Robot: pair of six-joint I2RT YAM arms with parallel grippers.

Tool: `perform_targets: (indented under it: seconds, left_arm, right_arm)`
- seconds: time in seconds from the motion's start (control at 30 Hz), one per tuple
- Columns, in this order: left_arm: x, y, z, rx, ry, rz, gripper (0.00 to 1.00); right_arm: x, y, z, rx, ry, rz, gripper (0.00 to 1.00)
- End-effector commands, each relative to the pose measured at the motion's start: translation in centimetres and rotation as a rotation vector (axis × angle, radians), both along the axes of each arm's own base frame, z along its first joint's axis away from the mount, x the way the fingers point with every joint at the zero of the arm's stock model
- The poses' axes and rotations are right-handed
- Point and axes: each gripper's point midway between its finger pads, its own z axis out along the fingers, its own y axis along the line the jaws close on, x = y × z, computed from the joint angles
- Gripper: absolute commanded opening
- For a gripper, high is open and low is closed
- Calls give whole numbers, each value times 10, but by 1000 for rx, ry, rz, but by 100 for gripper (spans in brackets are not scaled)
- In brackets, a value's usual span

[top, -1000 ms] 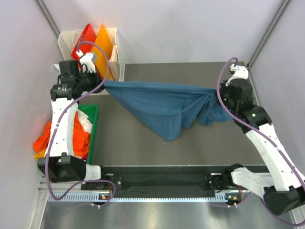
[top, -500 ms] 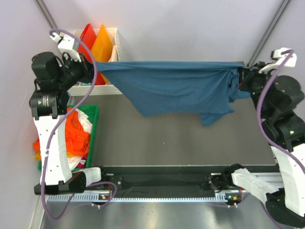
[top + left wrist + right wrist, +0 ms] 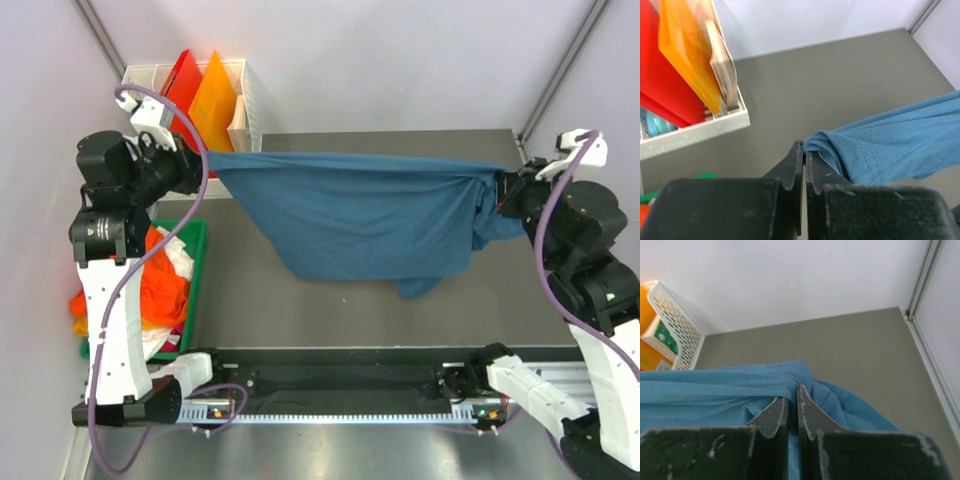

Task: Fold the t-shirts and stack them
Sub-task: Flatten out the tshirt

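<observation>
A dark teal-blue t-shirt [image 3: 360,215] hangs stretched in the air between my two grippers, its lower edge drooping toward the grey table. My left gripper [image 3: 205,165] is shut on its left corner [image 3: 822,145], jaws pinched tight [image 3: 804,150]. My right gripper [image 3: 500,185] is shut on a bunched right end [image 3: 790,382], cloth squeezed between the jaws [image 3: 793,395]. More t-shirts, orange and white [image 3: 160,280], lie heaped in a green bin at the left.
A white basket [image 3: 250,110] at the back left holds upright red [image 3: 178,80] and orange [image 3: 212,95] plastic boards, close to my left gripper. The green bin [image 3: 195,270] runs along the table's left side. A black rail [image 3: 340,380] crosses the near edge.
Both arms lifted and spread apart, pulling the blue t-shirt up off the table and taut. Since half a second ago the shirt has dropped slightly and more cloth has opened out below.
</observation>
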Motion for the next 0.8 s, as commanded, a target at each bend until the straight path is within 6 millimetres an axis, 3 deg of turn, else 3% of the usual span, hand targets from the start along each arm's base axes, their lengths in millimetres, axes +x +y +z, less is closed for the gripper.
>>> perform_targets:
  seconds: [0.0,0.13,0.2,0.23,0.3,0.37,0.4,0.43,0.47,0.5,0.53,0.6,0.63,0.67,0.7,0.73,0.77]
  left_arm:
    - [35,78,-30,127,41,332,0]
    - [71,73,-81,119,159,276,0]
    - [89,65,-94,151,163,260,0]
    - [101,65,-108,170,190,263,0]
    - [118,56,-113,227,171,260,0]
    - [139,55,-133,270,201,264,0]
    - [149,52,-129,276,188,264,0]
    - [165,54,-146,282,220,267,0]
    - [174,42,-150,286,225,244,0]
    - [187,39,-137,282,194,250,0]
    - [204,39,-159,287,244,251,0]
    - [235,34,-162,280,246,255,0]
    - [244,33,-162,279,246,259,0]
    - [253,30,-147,273,215,261,0]
    - [262,23,-162,284,239,250,14]
    - [267,24,-159,300,232,278,25]
    - [269,21,-153,311,214,280,39]
  right_arm:
    - [-4,-73,-18,-70,28,-396,0]
    - [34,-58,-60,-92,117,-374,0]
    - [59,-53,-75,-97,153,-381,0]
    - [67,-52,-78,-102,161,-380,0]
    - [95,-52,-86,-102,189,-402,0]
    - [123,-56,-92,-96,215,-422,0]
    - [132,-57,-94,-91,222,-428,0]
    - [141,-60,-95,-93,228,-443,0]
    - [159,-67,-97,-94,236,-471,0]
    - [166,-72,-97,-89,236,-490,0]
    - [175,-76,-98,-86,237,-506,0]
    - [197,-86,-100,-83,239,-551,1]
    - [204,-87,-102,-83,244,-559,8]
    - [218,-87,-108,-91,260,-562,34]
    - [225,-82,-110,-86,267,-538,48]
    - [229,-78,-115,-85,282,-522,58]
    - [235,-75,-119,-81,289,-506,74]
